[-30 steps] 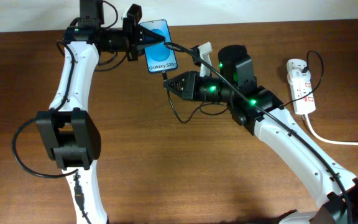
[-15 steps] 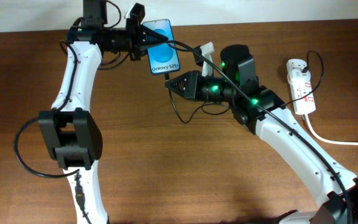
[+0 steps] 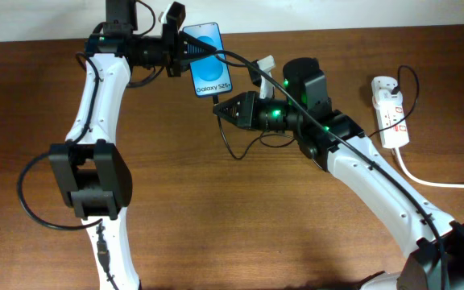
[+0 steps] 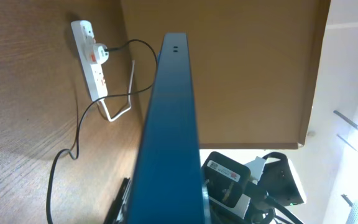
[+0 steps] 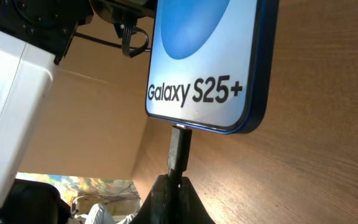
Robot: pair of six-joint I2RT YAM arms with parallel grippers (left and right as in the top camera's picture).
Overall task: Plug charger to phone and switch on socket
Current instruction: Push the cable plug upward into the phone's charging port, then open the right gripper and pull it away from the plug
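While the left gripper [image 3: 188,47] is clamped on the upper-left part of the phone [image 3: 209,66], the handset is held tilted. Its lit blue screen faces the overhead camera and shows black "Galaxy S25+" lettering.

Just below the phone's bottom edge sits the right gripper [image 3: 221,107]. Its fingers are pinched narrow on the charger [image 3: 229,141], directly behind the plug tip [image 5: 179,146]. In the right wrist view the plug tip stands square to the phone's bottom edge and meets it at the middle. Whether it is fully seated in the port cannot be told.

From the right gripper the thin black cable hangs in a loop below the phone, onto the wooden table [image 3: 216,234].

The socket [image 3: 391,113] lies flat, well to the right of the phone. Its red switches are visible, but their position is not legible. A thick white cord [image 3: 437,182] leaves the socket at the end farther from the phone.

In the left wrist view the phone appears edge-on as a blue strip. The socket lies beyond it, with a black cable plugged in.
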